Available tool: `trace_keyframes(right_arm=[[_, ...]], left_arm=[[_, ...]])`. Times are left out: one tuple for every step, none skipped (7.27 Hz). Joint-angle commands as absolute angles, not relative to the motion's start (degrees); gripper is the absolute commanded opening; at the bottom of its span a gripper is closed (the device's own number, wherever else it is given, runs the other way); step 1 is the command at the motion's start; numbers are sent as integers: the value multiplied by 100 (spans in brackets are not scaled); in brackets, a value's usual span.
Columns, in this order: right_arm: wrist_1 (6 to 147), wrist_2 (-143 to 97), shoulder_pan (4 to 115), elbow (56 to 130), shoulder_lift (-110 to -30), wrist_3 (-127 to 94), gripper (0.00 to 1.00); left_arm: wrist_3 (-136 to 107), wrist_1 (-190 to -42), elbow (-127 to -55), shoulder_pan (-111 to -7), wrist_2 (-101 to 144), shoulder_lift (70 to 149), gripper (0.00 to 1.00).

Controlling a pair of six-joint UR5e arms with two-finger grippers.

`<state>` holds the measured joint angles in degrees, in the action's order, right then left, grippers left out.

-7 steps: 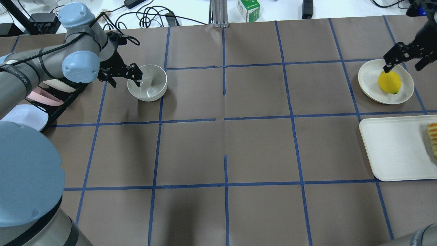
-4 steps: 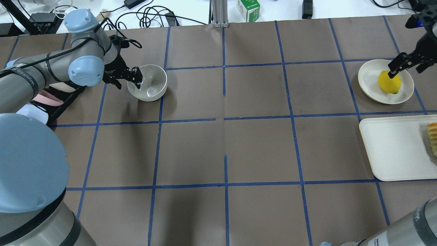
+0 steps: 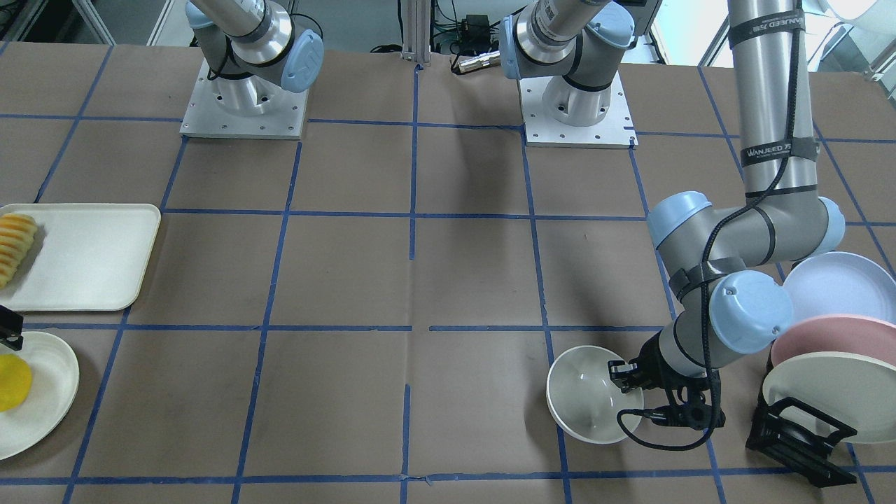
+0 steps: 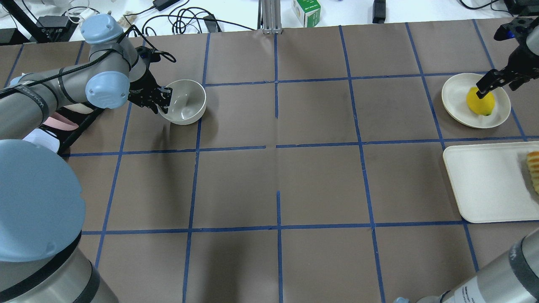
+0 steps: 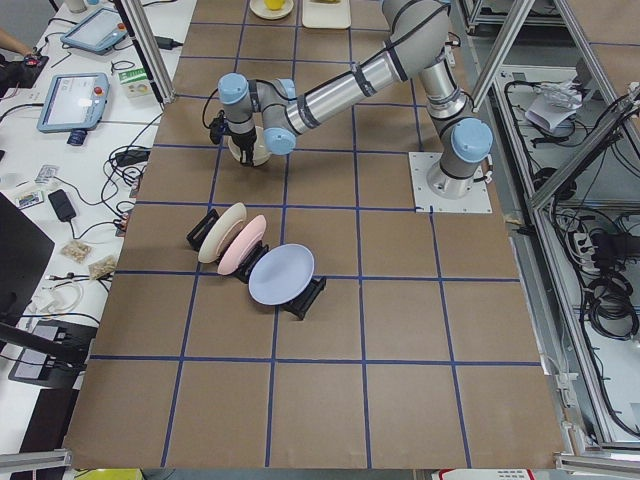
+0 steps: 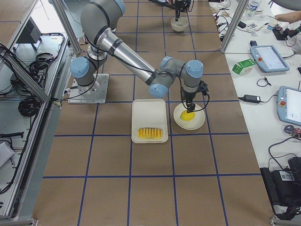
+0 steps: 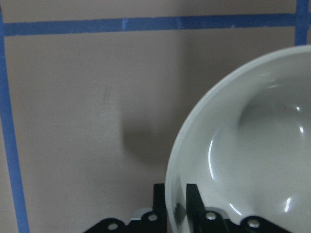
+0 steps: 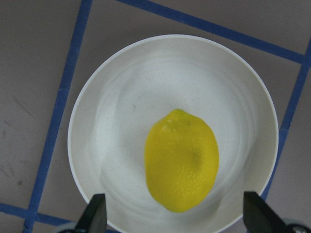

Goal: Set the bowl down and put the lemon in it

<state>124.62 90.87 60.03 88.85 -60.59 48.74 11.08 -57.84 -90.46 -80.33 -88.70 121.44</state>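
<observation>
Cream, glossy bowl (image 3: 588, 399) upright on the brown tabletop (image 3: 350, 280) in the front-facing view. Left pincer (image 3: 617, 371) at its rim, on the side toward the racked plates (image 3: 833, 343). Fingertips merged with the dark wrist there, gap hard to judge. Far across from the bowl, at the frame's edge, lemon (image 3: 12, 381) cut off on a flat plate (image 3: 49, 392). Only a black scrap of the right pincer (image 3: 8, 329) above it.

From overhead: rim grip plainer, one finger inside the bowl, one outside. Lemon well apart from the bowl, whole on the plate. Right pincer over the lemon's far end, second finger lost against the arm. Tray (image 4: 484, 185) just beside the plate, sliced food (image 4: 534, 170) cropped by the frame.

Left side view: bowl small, mostly behind the wrist.

Right side view: bowl tiny at the far end. Pincer above the lemon, contact not readable.

Left wrist view: two black fingers narrow, clamped on the bowl's wall, rim between them. Most of the bowl out of frame.

Right wrist view: fingertips spread wide at the lower corners. Lemon lying free between and ahead of them, touching neither.
</observation>
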Motion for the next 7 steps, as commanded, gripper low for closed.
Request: trace_keyframes(right_arm=[[12691,9036,6003,8886,-5906,5045,100],[12691,9070,6003,8877,-5811,5088,100],[12691,9079,5994,8868,-5714,5089,100],[12691,9088,5977,8877,-5678,5080,100],[12700,9079,5863,8868,-5634,5071,100],[12691,9044,5819,8868,-5547,4993,100],[12691,9018,5810,8868,-5537,4975,91]], left_arm=[[1099,-5862,-9035,-8051,-8851,11972,0],[1090,-5932,-9035,-8112,-8746,11849,0],[1055,-6176,-9026,-8173,-8719,11682,0],[1029,-6327,-9026,-8183,-8719,11533,0],[1028,-6450,-9035,-8191,-8719,11418,0],[1002,-6477,-9044,-8200,-8606,11356,0],[732,-6617,-9053,-8313,-8230,11312,0]])
